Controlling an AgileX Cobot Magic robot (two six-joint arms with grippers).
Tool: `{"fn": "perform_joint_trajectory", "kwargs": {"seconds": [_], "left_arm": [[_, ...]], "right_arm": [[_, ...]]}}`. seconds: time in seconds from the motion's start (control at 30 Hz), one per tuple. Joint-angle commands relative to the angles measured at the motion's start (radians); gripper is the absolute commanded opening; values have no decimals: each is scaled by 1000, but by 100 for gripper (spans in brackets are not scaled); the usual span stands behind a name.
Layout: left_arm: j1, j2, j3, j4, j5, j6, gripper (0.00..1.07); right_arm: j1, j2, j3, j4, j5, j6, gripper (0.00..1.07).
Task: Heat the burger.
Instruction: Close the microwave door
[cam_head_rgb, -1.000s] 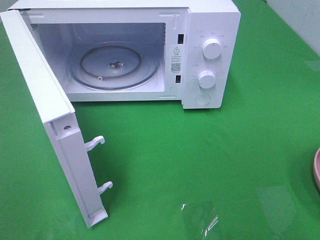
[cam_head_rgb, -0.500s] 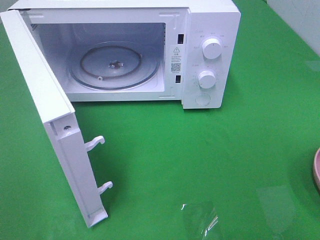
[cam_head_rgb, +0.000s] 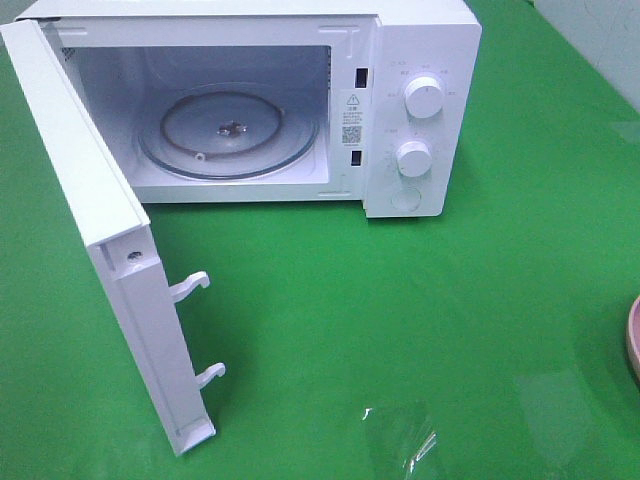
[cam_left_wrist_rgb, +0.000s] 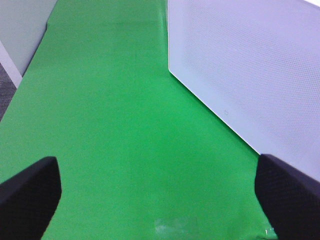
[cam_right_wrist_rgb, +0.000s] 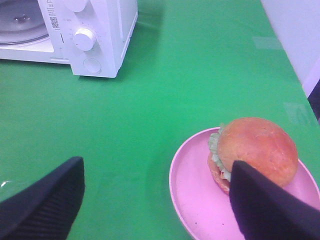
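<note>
The burger (cam_right_wrist_rgb: 257, 150), with a golden-brown bun and green lettuce, lies on a pink plate (cam_right_wrist_rgb: 192, 195) on the green cloth. My right gripper (cam_right_wrist_rgb: 157, 205) hovers over it, open and holding nothing; one black fingertip (cam_right_wrist_rgb: 270, 207) partly covers the burger's near side. The white microwave (cam_head_rgb: 420, 60) stands at the back with its door (cam_head_rgb: 90, 220) swung wide to the left and an empty glass turntable (cam_head_rgb: 228, 135) inside. My left gripper (cam_left_wrist_rgb: 160, 200) is open above bare cloth beside the door's outer face (cam_left_wrist_rgb: 250, 65). In the exterior high view neither gripper shows, and the burger is out of frame there.
Only the plate's rim (cam_head_rgb: 633, 345) shows at the right edge of the exterior high view. The door's two latch hooks (cam_head_rgb: 190, 287) stick out toward the table's middle. Two knobs (cam_head_rgb: 424, 100) sit on the microwave's panel. A glossy patch (cam_head_rgb: 400, 435) lies on the cloth near the front.
</note>
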Motion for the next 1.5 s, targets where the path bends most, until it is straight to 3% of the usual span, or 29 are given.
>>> {"fn": "perform_joint_trajectory", "kwargs": {"seconds": [0.03,1.5], "left_arm": [[4,-6,-1,1,-12,-8,98],[4,-6,-1,2,-12,-8,98]], "right_arm": [[-10,-27,5,5,-8,-16,76],[-9,-27,5,5,-9,-16,76]]}}
